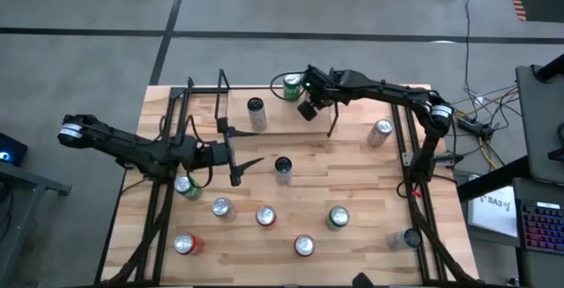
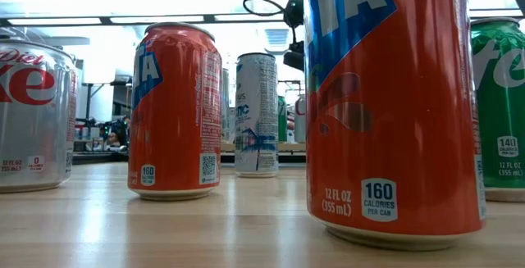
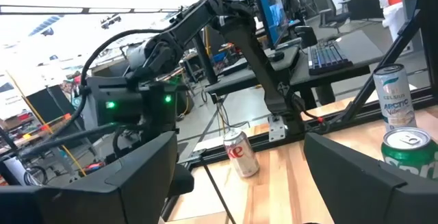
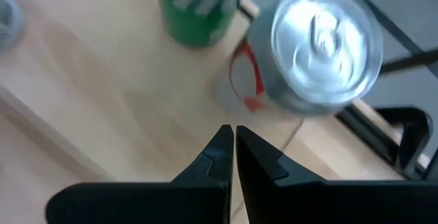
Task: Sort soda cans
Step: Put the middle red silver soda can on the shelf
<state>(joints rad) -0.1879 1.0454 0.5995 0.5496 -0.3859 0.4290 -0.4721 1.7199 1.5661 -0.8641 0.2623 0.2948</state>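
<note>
The soda cans (image 1: 265, 216), scattered mostly across the worktop's (image 1: 352, 191) lower half, look light, thin-walled and slippery, best pinched mid-body; left end effector (image 1: 249, 147) is spread empty at centre-left, right end effector (image 4: 235, 136) is clenched empty.

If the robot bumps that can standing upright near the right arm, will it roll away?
Not as it stands. The silver can stands upright on the smooth wooden table, so it would slide or tip first. It sits close to the table's right edge, so it might fall off. It may be light, though that can't be seen.
</note>
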